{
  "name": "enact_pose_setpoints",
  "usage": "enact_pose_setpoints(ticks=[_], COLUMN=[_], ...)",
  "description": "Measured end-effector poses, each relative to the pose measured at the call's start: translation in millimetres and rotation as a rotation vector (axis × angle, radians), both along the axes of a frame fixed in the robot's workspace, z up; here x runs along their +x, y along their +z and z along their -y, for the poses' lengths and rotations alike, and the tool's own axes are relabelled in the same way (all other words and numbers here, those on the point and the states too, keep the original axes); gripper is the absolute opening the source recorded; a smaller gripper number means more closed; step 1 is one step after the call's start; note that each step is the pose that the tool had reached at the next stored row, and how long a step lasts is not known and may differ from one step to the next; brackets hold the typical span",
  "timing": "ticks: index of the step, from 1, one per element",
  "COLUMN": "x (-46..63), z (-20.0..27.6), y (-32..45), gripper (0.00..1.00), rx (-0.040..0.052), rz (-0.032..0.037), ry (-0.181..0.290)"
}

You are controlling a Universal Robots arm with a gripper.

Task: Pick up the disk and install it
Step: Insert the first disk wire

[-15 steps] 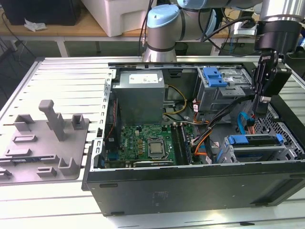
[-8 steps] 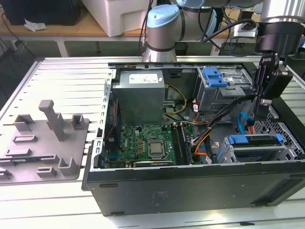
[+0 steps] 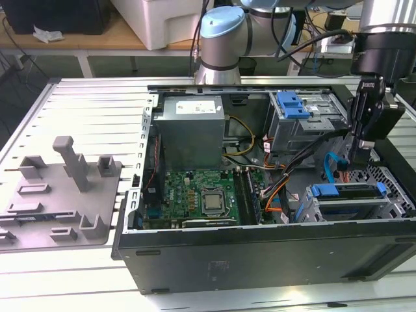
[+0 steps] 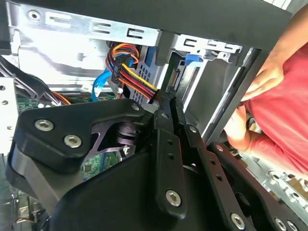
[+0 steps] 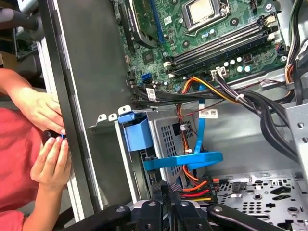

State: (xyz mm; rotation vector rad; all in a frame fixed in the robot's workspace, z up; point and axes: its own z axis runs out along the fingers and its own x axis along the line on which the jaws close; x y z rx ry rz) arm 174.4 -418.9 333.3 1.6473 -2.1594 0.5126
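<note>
The claw (image 3: 359, 158) hangs clenched on a cable connector at the right of the exterior view, over the open computer case (image 3: 260, 260). The disk (image 3: 348, 190) sits slotted in the drive cage (image 3: 364, 209), lower right.

Arm (image 3: 218, 62): silver-grey tubes, pale blue joint caps (image 3: 221, 26), black cables (image 3: 312, 41) alongside, boxy black wrist mount. Claw (image 4: 167, 102): matte black linkage bars, silver hex screws (image 4: 173, 197) at pivots.

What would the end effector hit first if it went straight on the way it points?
Likely the drive cage, just ahead of the end effector; depth unclear.
</note>
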Motion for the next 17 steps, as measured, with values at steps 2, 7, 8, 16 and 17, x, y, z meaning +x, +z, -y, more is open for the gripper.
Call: enact_pose_setpoints(ticks=[2, 7, 8, 16, 17], x=[-0.1, -0.7, -0.9, -6.7, -6.7], z=[2.7, 12.3, 13.5, 17.0, 17.1], y=[0.1, 0.0, 0.1, 0.9, 1.2], gripper=[0.16, 0.16, 0.16, 0.16, 0.16], rx=[0.0079, 0.0373, 0.0413, 0.0782, 0.0831], rz=[0.0020, 0.0074, 0.0082, 0.0152, 0.0147], ry=[0.002, 0.010, 0.010, 0.045, 0.071])
